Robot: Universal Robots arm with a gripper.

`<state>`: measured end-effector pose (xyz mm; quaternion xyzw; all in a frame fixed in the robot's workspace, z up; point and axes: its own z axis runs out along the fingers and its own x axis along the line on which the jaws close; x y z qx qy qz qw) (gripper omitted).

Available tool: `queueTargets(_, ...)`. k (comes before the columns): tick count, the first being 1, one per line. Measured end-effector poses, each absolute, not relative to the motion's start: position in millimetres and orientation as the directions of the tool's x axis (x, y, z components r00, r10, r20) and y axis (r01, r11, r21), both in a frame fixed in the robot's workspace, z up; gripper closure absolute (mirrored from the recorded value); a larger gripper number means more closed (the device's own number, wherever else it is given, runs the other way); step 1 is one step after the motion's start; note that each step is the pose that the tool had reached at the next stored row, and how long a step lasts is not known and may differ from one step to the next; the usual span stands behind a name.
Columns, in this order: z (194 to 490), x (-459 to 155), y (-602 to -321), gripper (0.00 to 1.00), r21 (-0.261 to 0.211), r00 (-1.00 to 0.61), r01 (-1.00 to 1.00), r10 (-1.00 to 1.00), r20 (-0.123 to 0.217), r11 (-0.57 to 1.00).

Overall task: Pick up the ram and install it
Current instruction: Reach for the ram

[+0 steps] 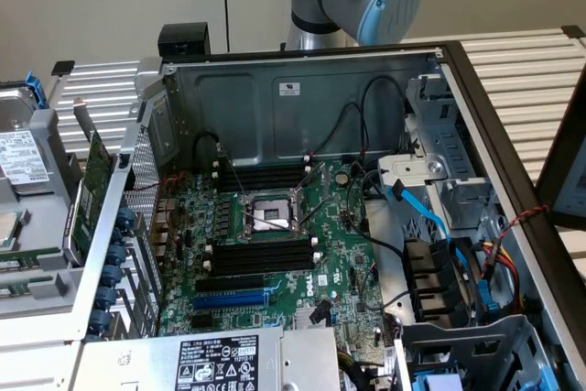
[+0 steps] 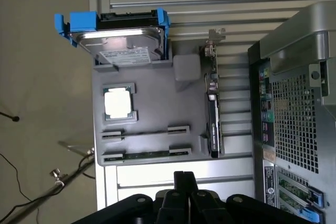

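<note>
Ram (image 2: 147,154) in the gray tray (image 2: 157,98), jaws together and holding nothing.
The ram stands on edge in a slot at the tray's edge, just beside a second slot. The same tray carries a chip (image 2: 119,102), a hard drive (image 2: 123,45) and a card (image 2: 213,124) standing on edge, next to the case (image 2: 294,103).

You get soft, even indoor light in both views, w/ no hard shadows. In the exterior view the case wall (image 1: 302,107) reads mid-grey w/ a mild sheen. The motherboard (image 1: 275,244) sits dimmer, shaded down inside the chassis. The slatted table (image 1: 522,70) is bright, approx. washed out. In the wrist view you see glare along the hard drive (image 2: 121,43) lid, & the CPU (image 2: 118,102) top is blown to white. The grey tray (image 2: 157,87) & the floor (image 2: 42,129) look flat, evenly lit.
</note>
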<state>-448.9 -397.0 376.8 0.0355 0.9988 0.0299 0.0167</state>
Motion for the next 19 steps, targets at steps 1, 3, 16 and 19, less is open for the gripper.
queueTargets(1, 376.8, -449.6, -397.0, 0.9, 0.061, -0.997, 0.07, 0.072, -0.031, 0.996)
queueTargets(3, 376.8, -451.0, -397.0, 0.9, 0.061, -0.997, 0.07, 0.072, -0.031, 0.996)
queueTargets(16, 375.6, -452.3, -393.0, 0.9, 0.061, -0.997, 0.067, 0.069, -0.031, 0.996)
queueTargets(19, 375.3, -452.4, -390.1, 0.9, 0.061, -0.997, 0.065, 0.067, -0.031, 0.996)
